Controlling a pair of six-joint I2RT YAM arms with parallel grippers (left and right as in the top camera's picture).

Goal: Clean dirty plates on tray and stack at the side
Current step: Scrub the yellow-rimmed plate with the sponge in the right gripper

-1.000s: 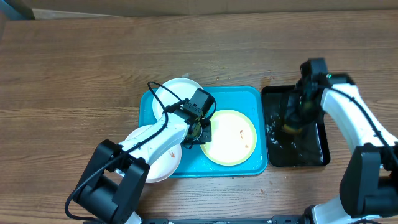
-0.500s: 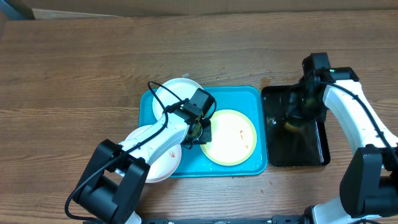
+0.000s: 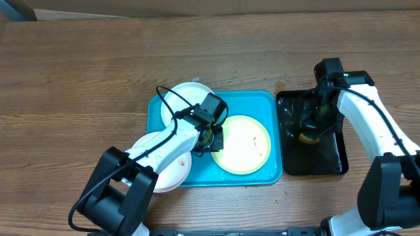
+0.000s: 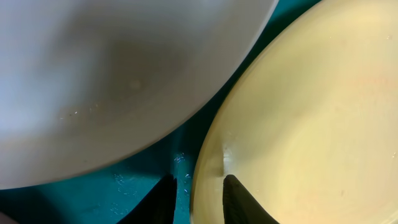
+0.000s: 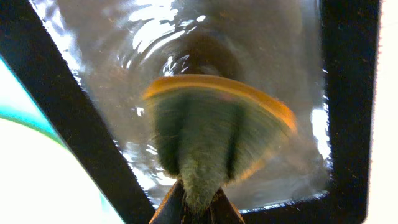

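Seen from above, the wood-grain table [image 3: 79, 78] is filled at centre by the glossy turquoise tray [image 3: 252, 98]. A round yellow-green plate [image 3: 246, 147] is lying at the tray's 4 o'clock. One white plate [image 3: 186, 94] is set at 11 o'clock, and a second white plate [image 3: 172, 174] is overhanging the rim at 8 o'clock. The yellow-green plate's smooth rim is straddled by the left gripper [image 4: 196, 186], its fingers [image 4: 239, 199] slightly parted, not clamped. At 3 o'clock, above the black tray [image 3: 335, 164] of rippling water, a fuzzy green-and-yellow sponge [image 5: 211, 130] is pinched tight by the right gripper [image 5: 194, 205].
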